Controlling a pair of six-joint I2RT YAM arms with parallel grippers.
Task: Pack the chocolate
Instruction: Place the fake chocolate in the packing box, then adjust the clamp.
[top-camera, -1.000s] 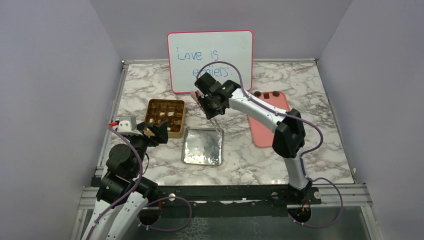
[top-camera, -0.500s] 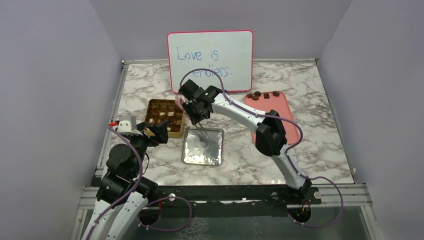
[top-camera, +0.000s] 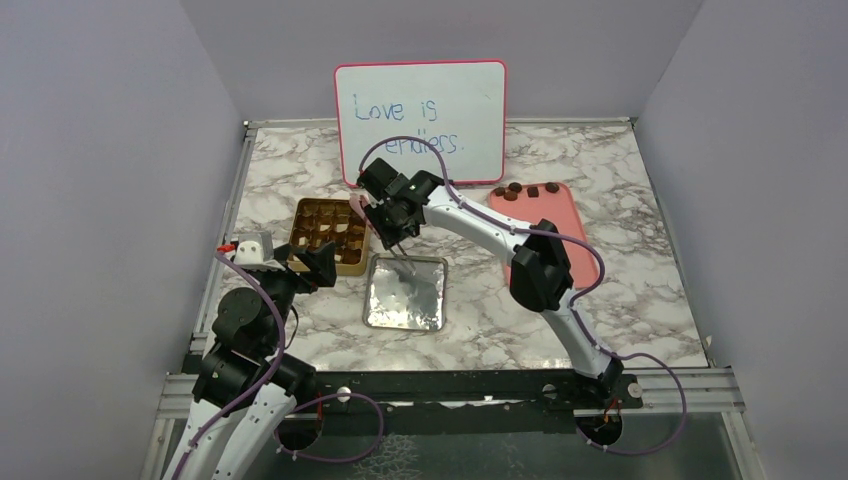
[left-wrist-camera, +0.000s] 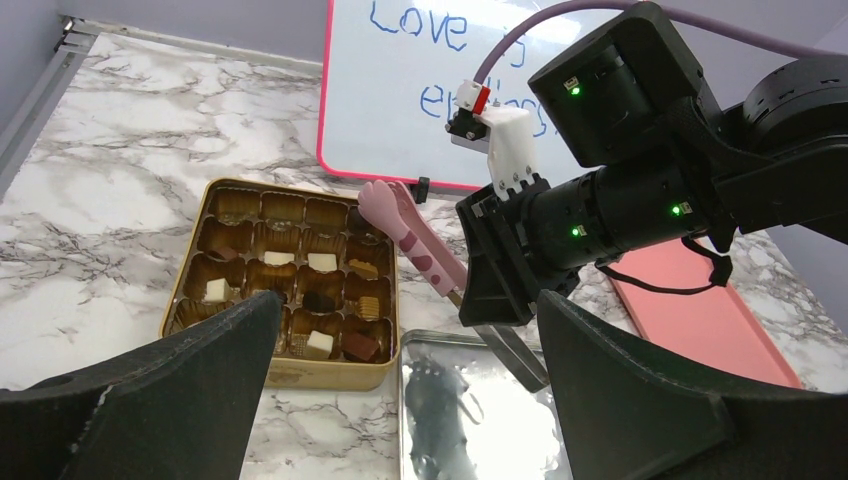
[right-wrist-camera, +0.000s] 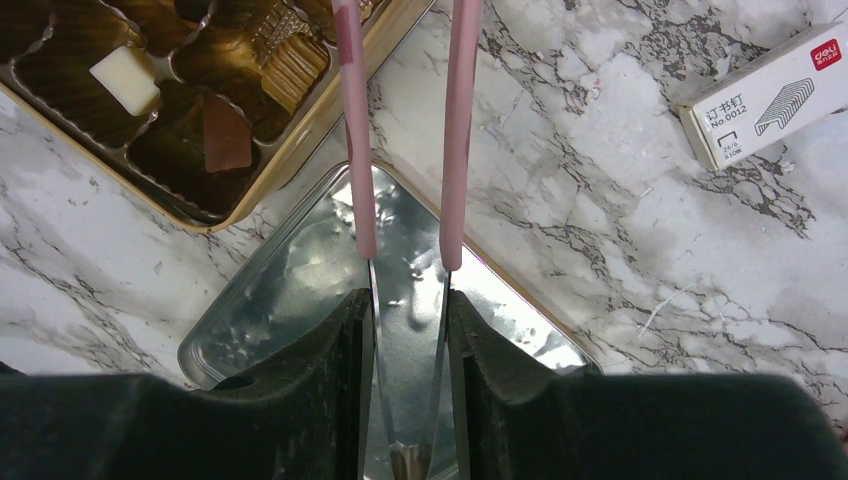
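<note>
The gold tin (top-camera: 364, 240) sits left of centre and holds several chocolates (left-wrist-camera: 320, 343) in brown, dark and cream-white. More dark chocolates (top-camera: 520, 189) lie at the far end of the pink tray (top-camera: 560, 205). My right gripper (top-camera: 392, 222) is shut on pink tongs (left-wrist-camera: 415, 238). The tongs reach over the tin's far right corner; I cannot tell whether their tips hold a piece. In the right wrist view the tongs (right-wrist-camera: 355, 150) run from the gripper (right-wrist-camera: 408, 310) toward the tin (right-wrist-camera: 300, 140). My left gripper (left-wrist-camera: 405, 320) is open and empty, near the tin's front edge (left-wrist-camera: 290, 372).
The silver lid (top-camera: 405, 292) lies upside down right of the tin, under the right gripper; it also shows in the wrist views (left-wrist-camera: 470, 420) (right-wrist-camera: 300, 290). A whiteboard (top-camera: 420, 115) stands at the back. A white staples box (right-wrist-camera: 765, 95) lies on the marble.
The right arm moved a little left with the tongs, to the tin's far right corner, then held still. The left arm has not moved.
</note>
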